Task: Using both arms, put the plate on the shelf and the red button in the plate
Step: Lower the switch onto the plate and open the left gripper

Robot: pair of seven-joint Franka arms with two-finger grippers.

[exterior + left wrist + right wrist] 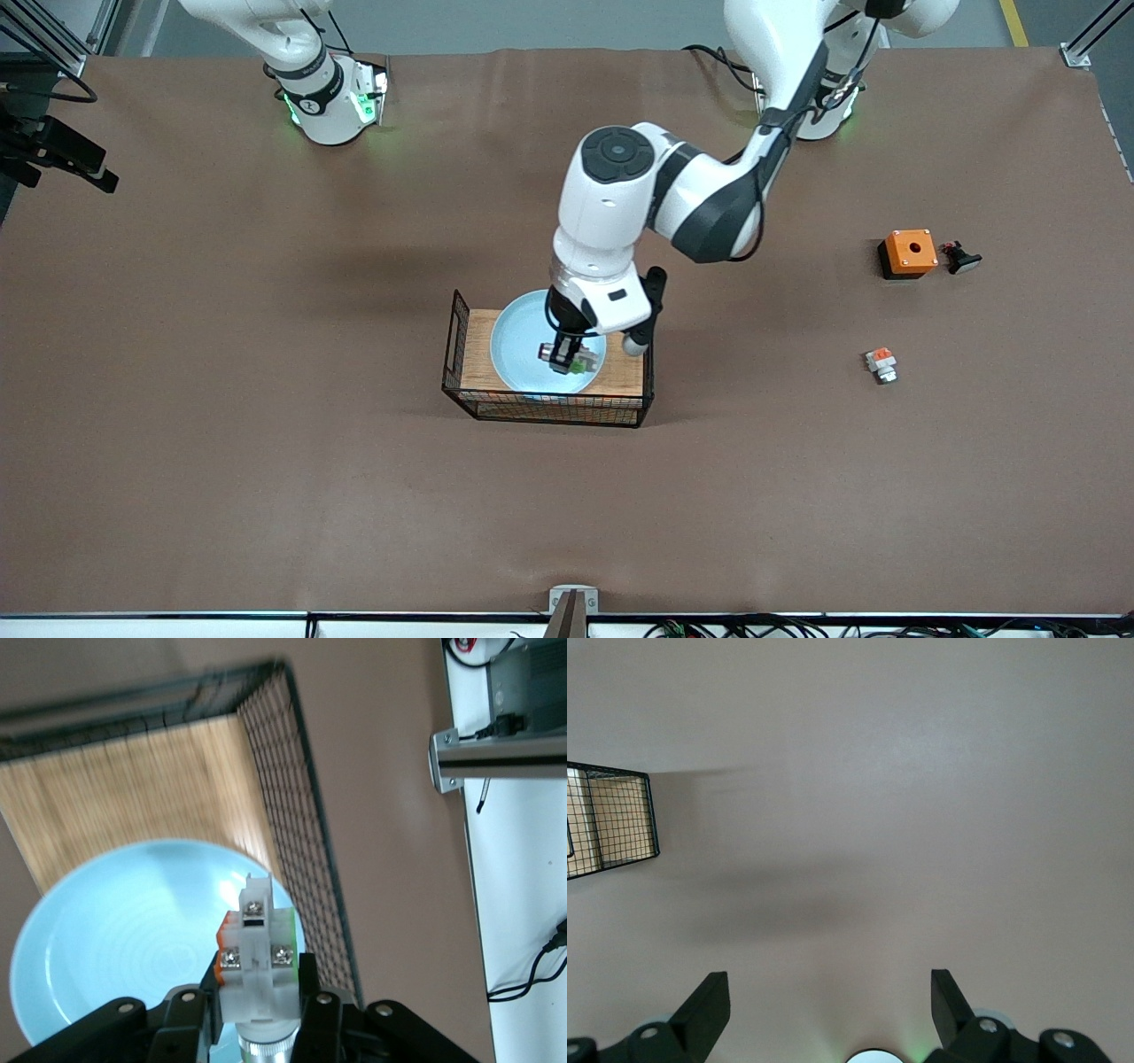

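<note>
While the left arm reaches out from its base, these lines hold:
Left claw: well above the plate, fingers pinching the red button.
Red button: upright between the claw's fingers; white-grey body with screw heads, an orange-red edge on one side and a green edge on the other. It does not touch the plate.
Plate: pale blue, lying in the wire basket directly under the left claw.
Wire basket: black mesh with a wooden floor, on the counter.
Right claw: spread wide, nothing between its fingers, over bare counter; the right arm waits.
Front view only: orange box with a hole in its top, a small black part just beside it, and a stubby white part with an orange top; all three lie well apart from the left claw, toward the left arm's end of the counter.
Left wrist view only: button's screws and colour edges, plus the ringed surface of the plate below it.
Right wrist view only: a corner of the basket at the frame's edge, well away from the right claw.
Hidden: the front view cuts off the right arm above its base, though its claw shows at the left edge. The left arm's wrist covers part of the plate's rim in the front view.
Hard to make out: the button in the front view, a small pale and green speck at the claw's tips.
</note>
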